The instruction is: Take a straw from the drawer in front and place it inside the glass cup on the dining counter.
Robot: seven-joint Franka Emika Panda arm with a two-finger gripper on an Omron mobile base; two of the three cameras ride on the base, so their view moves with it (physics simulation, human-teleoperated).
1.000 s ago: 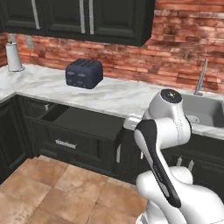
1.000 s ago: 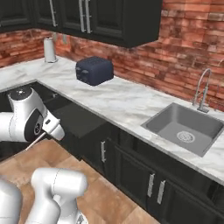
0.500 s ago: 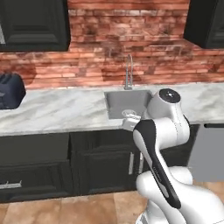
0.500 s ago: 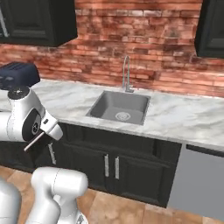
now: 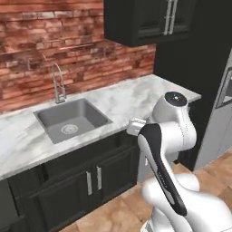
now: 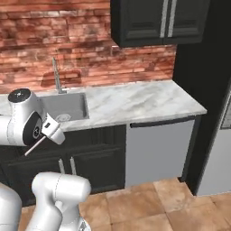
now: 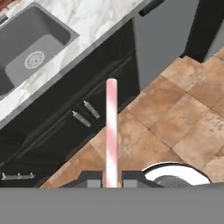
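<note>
My gripper [image 7: 110, 180] is shut on the straw [image 7: 110, 131], a thin pale pinkish-white stick that points straight away from the fingertips in the hand view, over black cabinet doors and tiled floor. From the right base view, the straw [image 6: 35, 147] slants down to the left out of the gripper [image 6: 45, 139], which is held close to the arm in front of the sink cabinet. From the left base view, the white hand [image 5: 136, 127] sits at worktop height beside the arm's upper link. The glass cup and the dining counter are out of view.
A marble worktop [image 5: 131, 97] along the brick wall holds a grey sink [image 5: 72, 120] with a faucet [image 5: 56, 84]. Below are black cabinet doors [image 5: 93, 181] and a grey dishwasher front [image 6: 158, 149]. A tall dark unit [image 6: 205, 90] stands at the right. The floor [image 6: 149, 205] is brown tile.
The whole picture has swung right along the wall, so the camera moved: toaster and most of the open drawer left the view, dishwasher came in. The gripper stays shut on the straw.
</note>
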